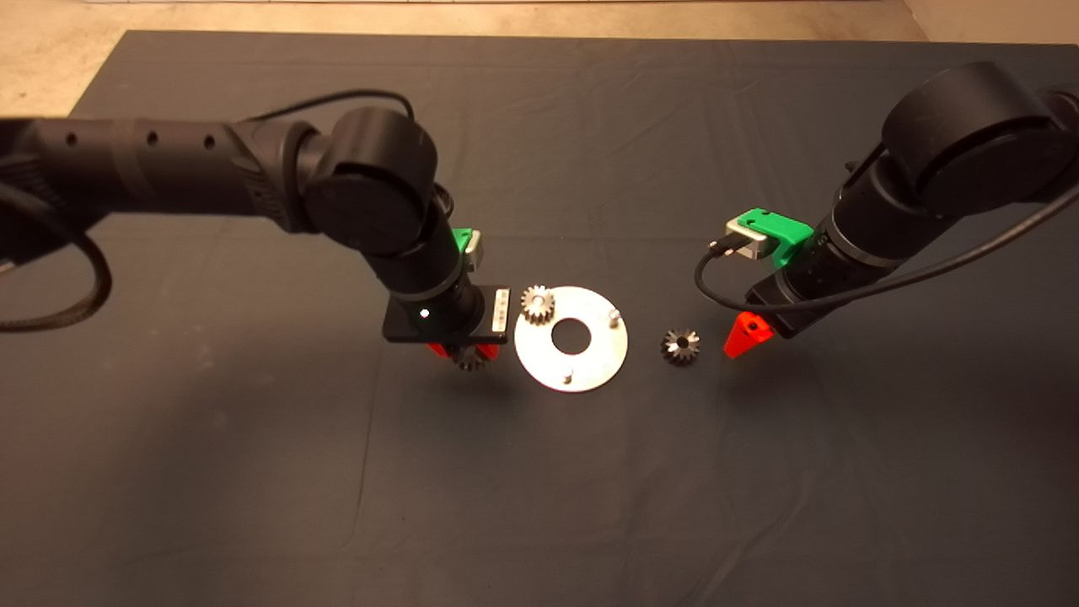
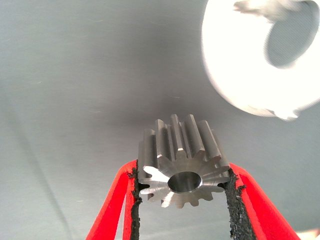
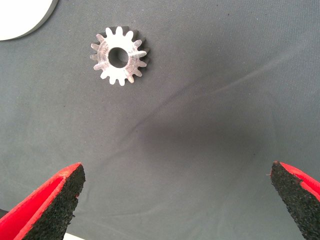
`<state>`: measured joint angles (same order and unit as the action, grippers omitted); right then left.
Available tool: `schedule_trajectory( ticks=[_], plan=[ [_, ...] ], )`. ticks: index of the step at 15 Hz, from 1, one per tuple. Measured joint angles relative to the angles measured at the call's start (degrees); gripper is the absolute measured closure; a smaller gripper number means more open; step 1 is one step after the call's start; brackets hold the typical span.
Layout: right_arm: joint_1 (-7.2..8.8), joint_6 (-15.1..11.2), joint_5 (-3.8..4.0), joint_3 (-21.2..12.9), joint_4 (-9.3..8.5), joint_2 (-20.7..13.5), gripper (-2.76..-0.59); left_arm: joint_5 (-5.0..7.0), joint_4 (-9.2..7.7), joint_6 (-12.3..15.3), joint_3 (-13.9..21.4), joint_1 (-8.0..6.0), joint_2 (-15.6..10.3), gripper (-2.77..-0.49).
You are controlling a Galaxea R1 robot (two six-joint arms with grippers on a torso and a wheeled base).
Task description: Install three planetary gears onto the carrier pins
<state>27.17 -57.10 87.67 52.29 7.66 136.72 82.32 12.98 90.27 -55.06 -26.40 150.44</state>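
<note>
The left gripper (image 2: 182, 187) clamps a planetary gear (image 2: 181, 167) between its black pads, just beside the carrier disc (image 1: 590, 371) on its left edge. One gear (image 1: 537, 303) sits on the disc's far-left pin; two carrier pins (image 1: 614, 315) stand bare. The third gear (image 3: 119, 55) lies flat on the dark mat (image 1: 539, 489), right of the disc. The right gripper (image 3: 175, 200) hangs near it, fingers spread wide, holding nothing.

Dark mat (image 1: 539, 472) w/ creases; beige floor (image 1: 50, 51) beyond.
</note>
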Motion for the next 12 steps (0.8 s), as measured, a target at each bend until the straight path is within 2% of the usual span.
schedule_trajectory(
  ticks=[3,4,5,7,9,11,12],
  plan=[
    [0.00,0.0,-0.09,0.0,0.00,-0.4,-2.76,-0.33,-2.99,-0.7,0.6,0.49,4.2,-0.91],
    [0.00,0.0,-0.08,0.0,0.00,-0.9,-2.76,-0.81,-3.64,-1.1,0.9,0.49,4.6,-0.91],
    [0.00,0.0,0.02,0.0,0.00,-1.5,-2.76,-0.57,-4.01,-1.3,0.9,0.49,4.5,-0.91],
    [0.00,0.0,0.13,0.0,0.00,-2.5,-2.76,0.72,-4.00,-1.7,0.7,0.49,6.2,-0.91],
    [0.00,0.0,-0.27,0.0,0.00,-2.5,-2.76,0.23,-4.24,-2.1,0.2,0.49,9.6,-0.91],
    [0.00,0.0,0.03,0.0,0.00,-3.1,-2.76,-0.33,-4.25,-2.2,-1.2,0.47,11.3,-0.91],
    [0.00,0.0,0.15,0.0,0.02,-3.4,-2.76,0.55,-4.41,-2.2,-2.3,0.48,11.7,-0.91]
  ],
)
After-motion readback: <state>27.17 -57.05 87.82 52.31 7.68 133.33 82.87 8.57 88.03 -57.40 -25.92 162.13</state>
